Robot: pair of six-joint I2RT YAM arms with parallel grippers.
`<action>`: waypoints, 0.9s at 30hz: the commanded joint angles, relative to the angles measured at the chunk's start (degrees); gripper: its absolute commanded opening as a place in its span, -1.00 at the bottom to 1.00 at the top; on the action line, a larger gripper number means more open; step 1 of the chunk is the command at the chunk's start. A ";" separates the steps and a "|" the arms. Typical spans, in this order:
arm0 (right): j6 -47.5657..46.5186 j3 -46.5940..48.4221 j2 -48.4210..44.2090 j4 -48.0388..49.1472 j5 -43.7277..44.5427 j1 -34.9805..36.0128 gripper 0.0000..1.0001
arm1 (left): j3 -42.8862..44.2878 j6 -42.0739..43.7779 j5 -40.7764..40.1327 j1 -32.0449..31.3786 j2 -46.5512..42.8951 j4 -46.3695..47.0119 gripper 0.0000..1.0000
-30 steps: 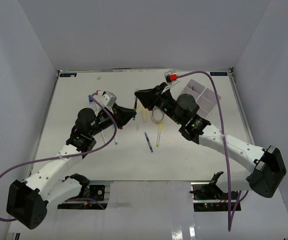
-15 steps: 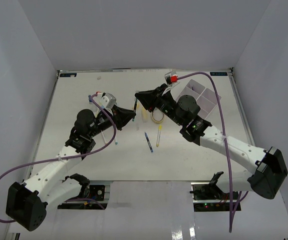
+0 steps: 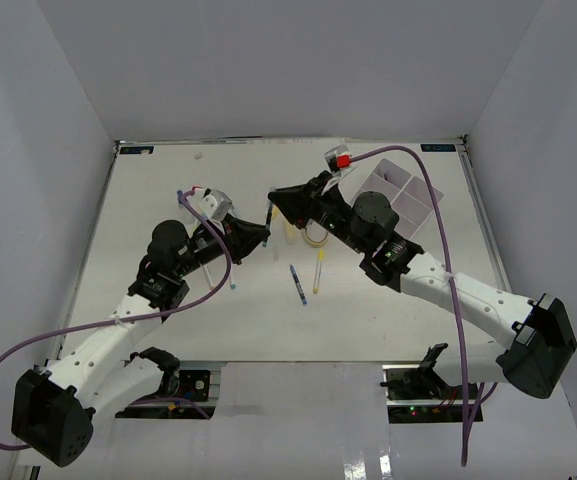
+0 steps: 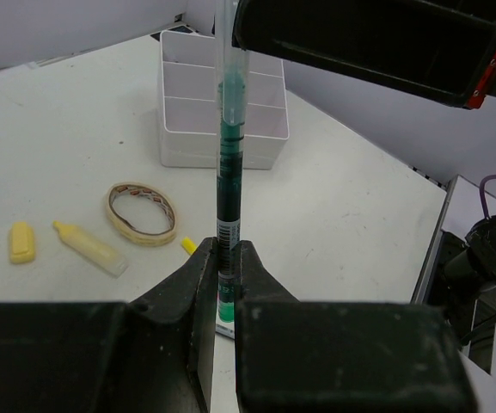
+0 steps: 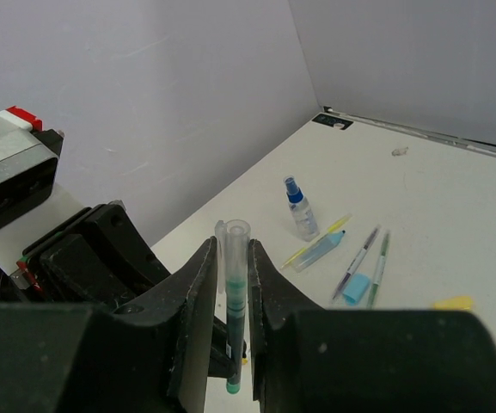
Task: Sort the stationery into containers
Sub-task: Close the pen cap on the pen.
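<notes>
The left gripper (image 4: pixel 222 258) is clenching the lower barrel of the green pen (image 4: pixel 229 163), holding it upright in the air well apart from the white tray (image 4: pixel 187 151), to the tray's left in the top view. The right gripper (image 5: pixel 235 258) is bracketing the pen's clear upper end closely with both fingers, though I cannot tell whether they are pressing on it. The tan ring (image 4: pixel 141 212) is lying near the tray, and a small yellow block (image 4: pixel 21 243) is lying farther from it.

Bright even light, soft shadows, sharp
</notes>
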 commanded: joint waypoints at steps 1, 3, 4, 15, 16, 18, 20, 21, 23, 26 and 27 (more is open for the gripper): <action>-0.16 -1.84 1.32 -10.38 -4.09 2.10 -0.68 | 1.41 0.53 -1.29 1.31 -2.72 6.60 -1.00; -0.24 -2.28 1.58 -11.00 -4.09 2.54 -0.68 | 1.41 0.18 -0.94 1.49 -2.98 7.21 -1.00; -0.16 -2.45 1.76 -11.35 -4.01 2.72 -0.68 | 1.33 0.17 -0.85 1.49 -3.07 7.39 -1.00; 0.81 -5.00 2.81 -14.86 -4.36 4.21 -0.68 | 2.46 -1.58 -2.17 1.58 -3.07 11.87 -1.00; 0.90 -5.18 2.73 -15.04 -4.36 4.39 -0.68 | 2.73 -1.67 -2.43 1.58 -2.90 12.05 -1.00; 0.90 -5.96 2.55 -15.66 -4.27 4.47 -0.68 | 3.95 -1.41 -2.78 1.58 -2.72 12.14 -1.00; 0.99 -6.41 2.38 -15.92 -4.36 4.56 -0.68 | 4.75 -0.97 -3.66 1.49 -2.37 12.14 -1.00; 0.99 -6.67 2.20 -16.10 -4.36 4.65 -0.68 | 5.01 -0.97 -3.84 1.49 -2.28 12.40 -1.00; 1.07 -7.11 2.20 -16.80 -4.27 4.65 -0.69 | 5.63 -0.97 -4.10 1.49 -2.11 13.19 -1.00; 0.81 -7.20 2.29 -18.64 -4.10 4.65 -0.68 | 7.03 -0.97 -4.28 1.58 -1.49 13.54 -1.00; 0.81 -7.46 2.20 -18.82 -4.09 4.74 -0.68 | 7.39 -0.88 -4.11 1.49 -1.23 13.72 -1.00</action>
